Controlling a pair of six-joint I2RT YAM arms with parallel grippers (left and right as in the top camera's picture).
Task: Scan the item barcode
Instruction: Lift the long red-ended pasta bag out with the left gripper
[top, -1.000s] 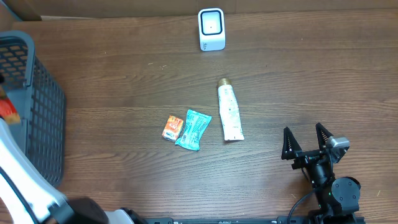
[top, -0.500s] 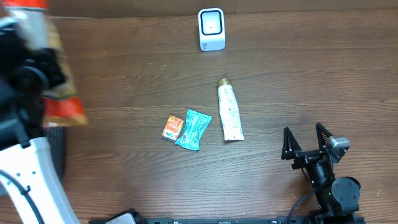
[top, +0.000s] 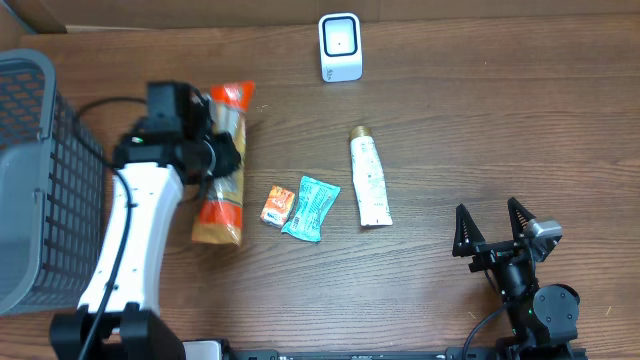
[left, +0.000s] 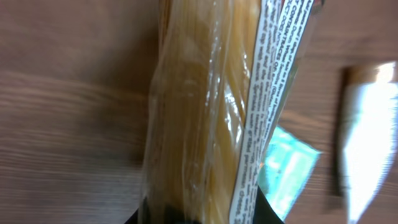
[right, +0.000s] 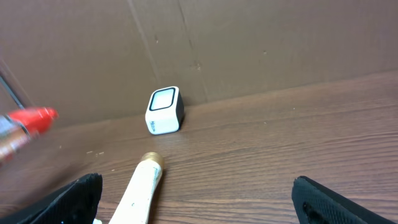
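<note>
Item: we take the bag (top: 226, 205) of long pasta, clear film with orange ends, as the thing to scan. It sits at 9 o'clock from the centre of the table (top: 500, 120), with its long axis running 12 to 6.
Left gripper (top: 218, 157): closed narrow on the bag, above its middle. In the wrist view the dark fingers pinch the film at the bottom edge. We cannot tell whether the bag clears the table.
Right gripper (top: 488, 208): fingers spread wide and holding nothing, at 4 o'clock, well apart from every object.
Scanner (top: 340, 46): a small white box with a dark window, at 12 o'clock by the back edge. From the bag it stands toward 2 o'clock, well apart.
Done: we judge the pick complete, since the bag is outside the basket (top: 55, 200) at 9 o'clock and in the grip.
Left to do: we judge that the bag must be carried to the scanner and its barcode turned to the window. No barcode shows in any view.
Bystanders: the orange packet (top: 278, 205), teal packet (top: 311, 208) and tube (top: 370, 182) lie near the centre, at 3 o'clock of the bag.
Writing: a white seam strip on the bag carries fine black print, too blurred for us to read. The print on the tube and a mark on the scanner's side are also illegible. We can make out no brand.
</note>
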